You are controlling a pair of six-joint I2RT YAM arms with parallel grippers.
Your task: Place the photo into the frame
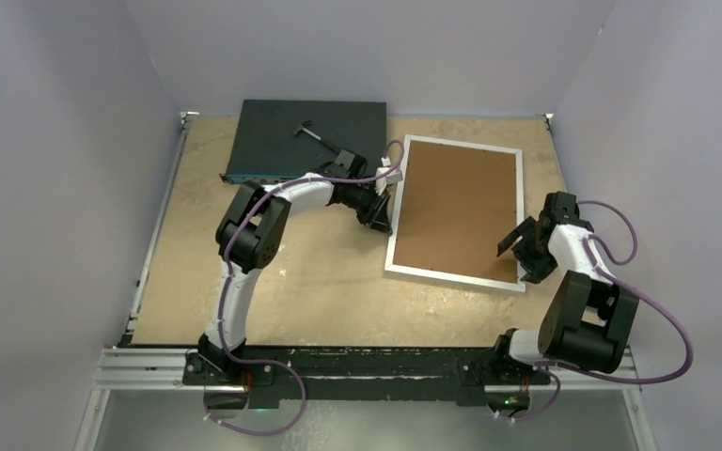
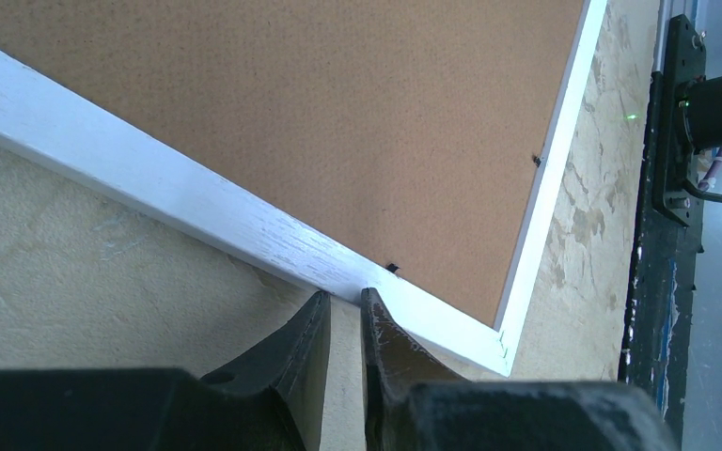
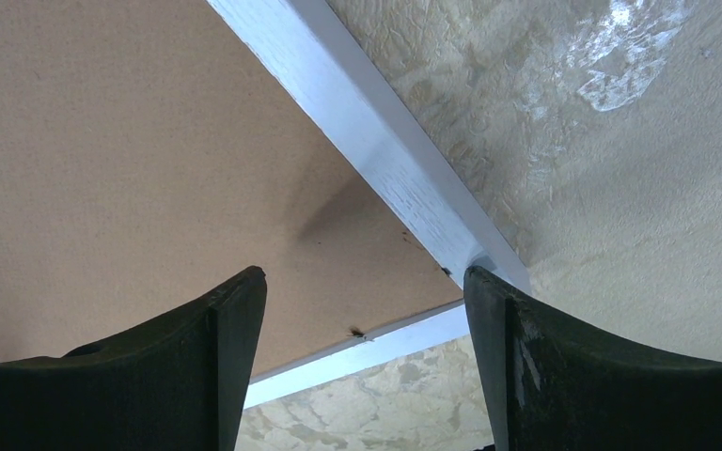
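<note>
On the chipboard table [image 1: 291, 282], left hand [image 2: 345, 305] nearly pressed together, right hand [image 3: 365, 287] spread.

Two black-and-white robot arms are bolted at the near edge. The left arm rises from its base, bends at a raised elbow, and reaches right and far, wrist turned rightward. The left gripper [image 1: 383, 218] points low, its fingers [image 2: 303, 349] nearly together with only a thin slit between them. The right arm folds back near its base, forearm angled left. The right gripper [image 1: 519, 249] has its jaws spread wide, with the white edge of a framed board between them.
</note>
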